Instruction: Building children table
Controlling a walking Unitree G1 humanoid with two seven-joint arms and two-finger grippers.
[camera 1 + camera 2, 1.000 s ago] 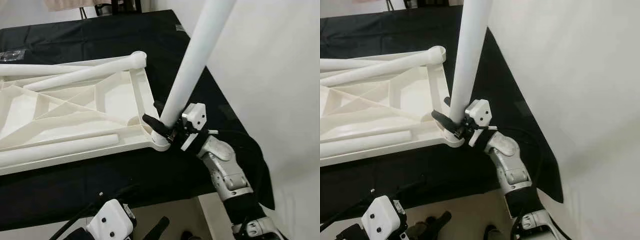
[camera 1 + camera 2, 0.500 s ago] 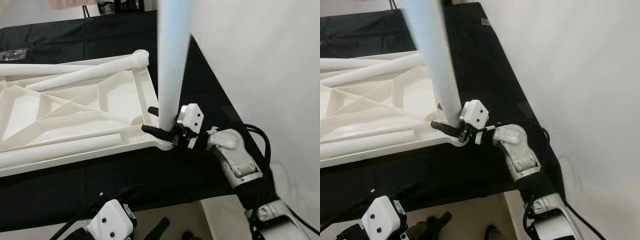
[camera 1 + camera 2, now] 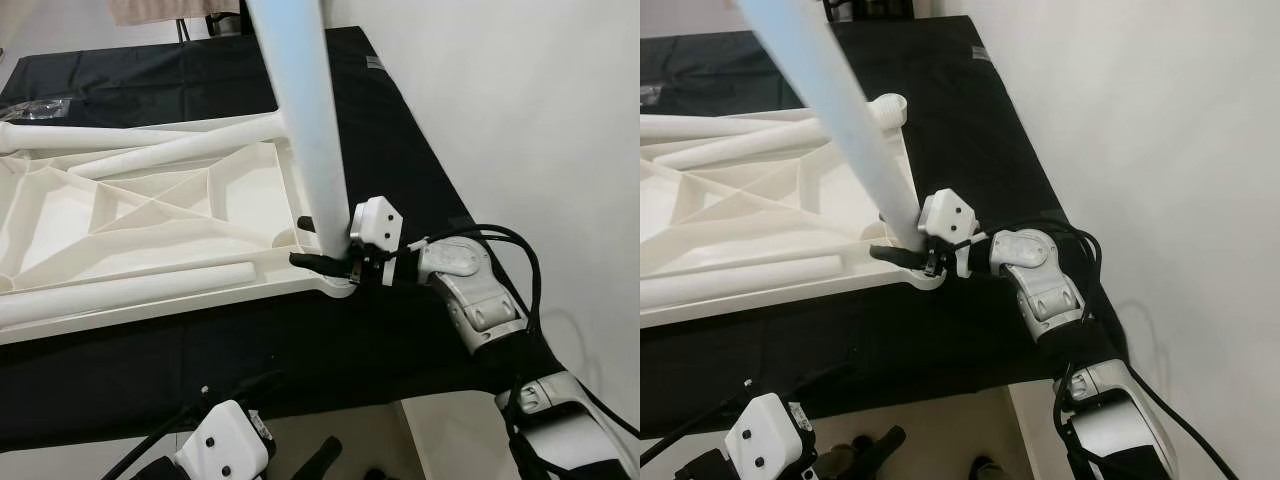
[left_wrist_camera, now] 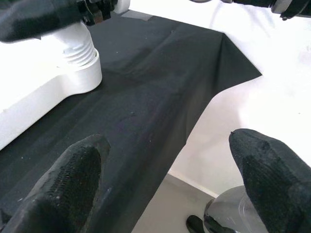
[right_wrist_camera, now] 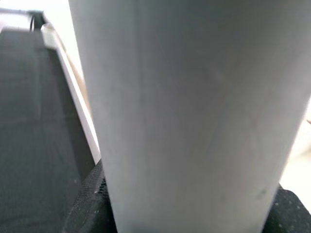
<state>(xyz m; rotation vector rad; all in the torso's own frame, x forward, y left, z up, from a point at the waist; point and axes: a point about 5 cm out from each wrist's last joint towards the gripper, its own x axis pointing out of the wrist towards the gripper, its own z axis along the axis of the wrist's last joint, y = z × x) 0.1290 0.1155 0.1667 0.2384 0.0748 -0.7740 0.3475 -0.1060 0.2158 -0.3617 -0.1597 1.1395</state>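
Here right claw (image 3: 322, 245) grips white leg (image 3: 305, 130); tabletop (image 3: 150, 215) inverted

Black-clothed table (image 3: 420, 180) carries an upturned white tabletop (image 3: 150, 220)

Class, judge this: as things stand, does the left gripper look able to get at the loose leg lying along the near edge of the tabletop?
Probably yes. The left gripper hangs open by the cloth's near edge, and nothing lies between it and the loose leg; it would need moving closer first.
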